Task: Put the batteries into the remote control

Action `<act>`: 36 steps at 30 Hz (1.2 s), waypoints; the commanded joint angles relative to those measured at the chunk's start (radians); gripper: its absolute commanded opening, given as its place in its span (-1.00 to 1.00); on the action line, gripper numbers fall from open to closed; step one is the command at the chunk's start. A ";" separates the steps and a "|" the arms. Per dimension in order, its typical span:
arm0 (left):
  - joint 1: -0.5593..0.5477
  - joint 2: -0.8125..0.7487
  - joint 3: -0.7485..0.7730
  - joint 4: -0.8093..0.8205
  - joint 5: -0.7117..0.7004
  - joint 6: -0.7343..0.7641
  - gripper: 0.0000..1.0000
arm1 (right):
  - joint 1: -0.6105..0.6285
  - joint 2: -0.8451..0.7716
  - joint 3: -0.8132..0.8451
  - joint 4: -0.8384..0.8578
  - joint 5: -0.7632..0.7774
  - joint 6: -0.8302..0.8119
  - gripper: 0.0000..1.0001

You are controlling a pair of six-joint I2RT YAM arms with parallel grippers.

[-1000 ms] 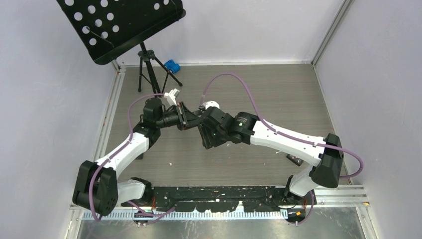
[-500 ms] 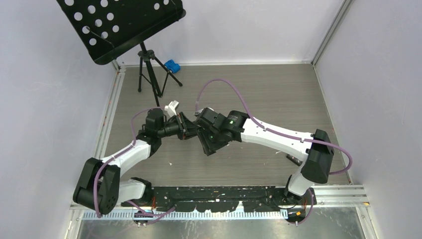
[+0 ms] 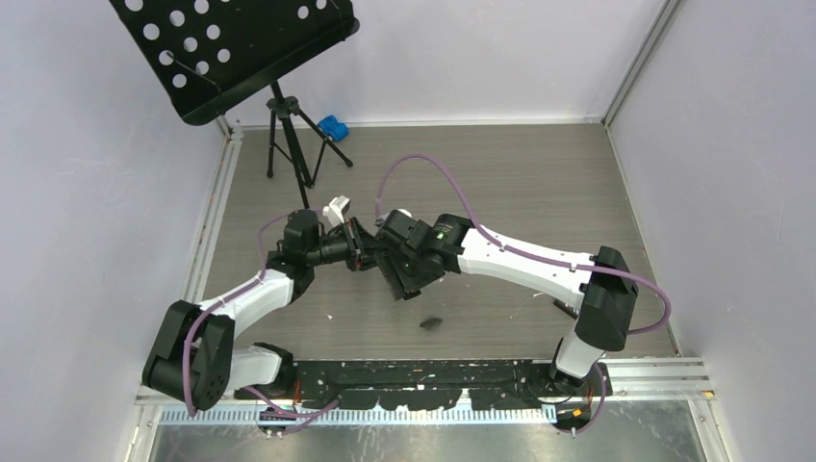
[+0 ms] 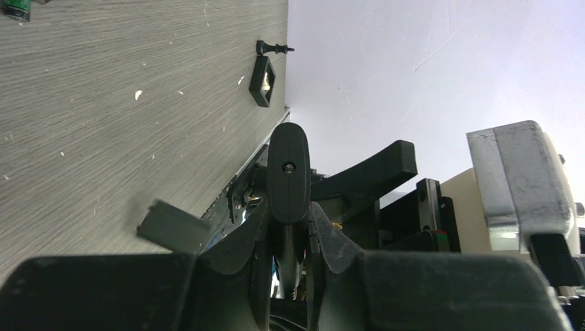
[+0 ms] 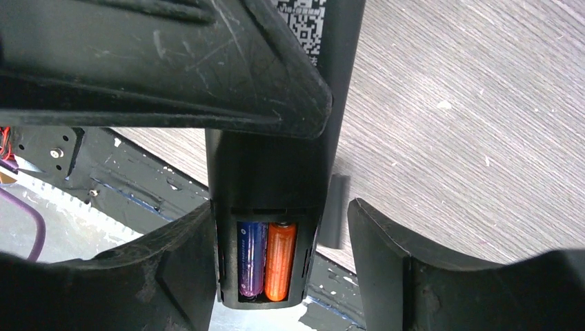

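Note:
My left gripper [image 4: 290, 238] is shut on the black remote control [image 4: 288, 172], held edge-on above the table; in the top view it is at mid table [image 3: 358, 248]. My right gripper [image 5: 281, 207] is open around the remote's end, its right finger [image 5: 414, 276] apart from it. The open battery bay holds a purple battery [image 5: 250, 258] and an orange battery [image 5: 279, 261] side by side. A flat black cover [image 3: 431, 323] shows blurred below the grippers, also in the left wrist view [image 4: 172, 224] and the right wrist view [image 5: 336, 210]. A dark green battery [image 4: 15, 8] lies on the table.
A black music stand [image 3: 231, 48] on a tripod stands at the back left, with a blue object [image 3: 333, 126] by it. A small black square piece [image 3: 570, 310] lies at the right near the right arm. A black rail [image 3: 433, 371] runs along the near edge.
Both grippers moved a little down and nearer with the remote. The flat black cover, unseen before, now shows blurred below the right gripper near the table's front.

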 commanded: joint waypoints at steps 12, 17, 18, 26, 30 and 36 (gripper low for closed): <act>0.023 -0.045 0.070 -0.389 -0.266 0.323 -1.00 | -0.006 -0.232 -0.241 0.140 0.133 0.111 0.43; 0.028 -0.108 0.073 -0.528 -0.421 0.365 -1.00 | 0.047 -0.216 -0.358 0.135 0.131 0.181 0.43; 0.030 -0.116 0.076 -0.546 -0.440 0.371 -1.00 | 0.087 -0.198 -0.363 0.134 0.138 0.185 0.43; 0.049 -0.129 0.087 -0.600 -0.453 0.398 -1.00 | 0.341 -0.103 -0.392 0.225 0.158 0.061 -0.02; 0.069 -0.136 0.087 -0.619 -0.450 0.405 -1.00 | 0.373 -0.083 -0.414 0.311 0.079 -0.005 -0.21; 0.111 -0.160 0.084 -0.643 -0.446 0.416 -1.00 | 0.388 -0.010 -0.411 0.304 0.004 -0.069 -0.38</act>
